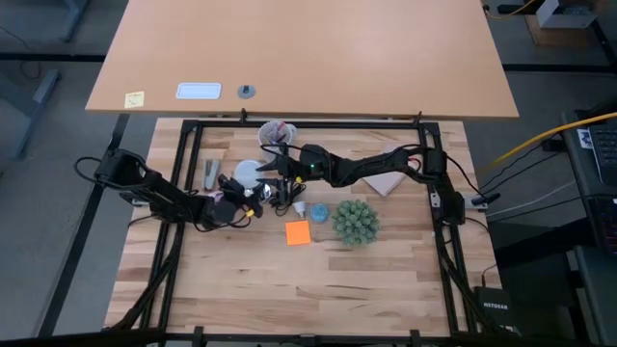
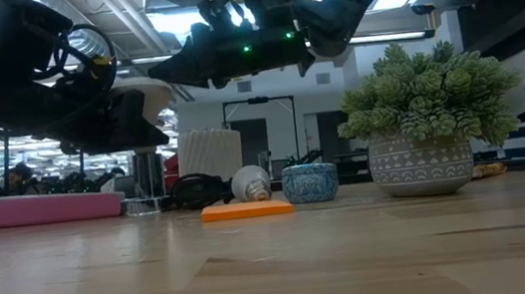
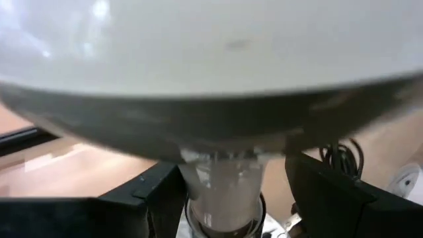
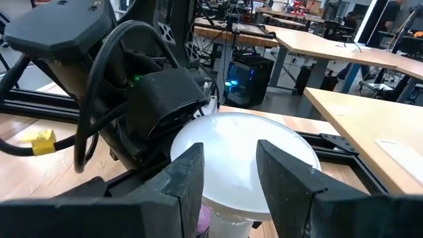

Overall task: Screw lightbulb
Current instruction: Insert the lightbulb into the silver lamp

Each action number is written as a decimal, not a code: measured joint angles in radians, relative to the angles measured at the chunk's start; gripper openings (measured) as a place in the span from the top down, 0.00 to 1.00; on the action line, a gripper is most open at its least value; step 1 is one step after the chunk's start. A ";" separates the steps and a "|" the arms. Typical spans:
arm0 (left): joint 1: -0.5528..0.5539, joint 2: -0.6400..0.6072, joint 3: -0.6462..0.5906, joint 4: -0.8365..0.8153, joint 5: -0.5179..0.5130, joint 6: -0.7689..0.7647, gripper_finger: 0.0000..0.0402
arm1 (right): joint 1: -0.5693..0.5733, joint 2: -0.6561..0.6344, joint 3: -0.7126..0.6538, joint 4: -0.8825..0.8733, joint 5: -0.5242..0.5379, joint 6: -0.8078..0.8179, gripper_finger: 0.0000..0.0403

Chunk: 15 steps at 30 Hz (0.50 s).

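White lightbulb [image 1: 300,207] lies on tabletop [image 1: 386,280], untouched.
L tool [image 3: 225,195] part open around dome lamp [image 1: 249,173] neck; R tool [image 4: 230,158] released above dome; bulb at lamp's 4 o'clock.

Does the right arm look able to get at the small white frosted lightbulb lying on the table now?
Probably yes. The lightbulb lies uncovered on the wooden table beside a small blue bowl, and the right tool, open, hangs close by above the table, with nothing seen between them.
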<state>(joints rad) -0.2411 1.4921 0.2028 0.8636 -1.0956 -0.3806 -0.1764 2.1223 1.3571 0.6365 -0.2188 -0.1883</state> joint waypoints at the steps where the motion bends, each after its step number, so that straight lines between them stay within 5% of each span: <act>1: -0.002 0.000 0.000 -0.014 -0.002 -0.001 0.41 | 0.000 0.000 0.000 0.000 0.000 0.000 0.65; 15: -0.083 -0.002 0.000 -0.051 -0.152 -0.009 0.41 | 0.000 0.001 0.000 -0.001 0.005 0.001 0.65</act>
<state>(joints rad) -0.3239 1.4902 0.2031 0.8127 -1.2476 -0.3899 -0.1768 2.1231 1.3567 0.6357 -0.2142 -0.1875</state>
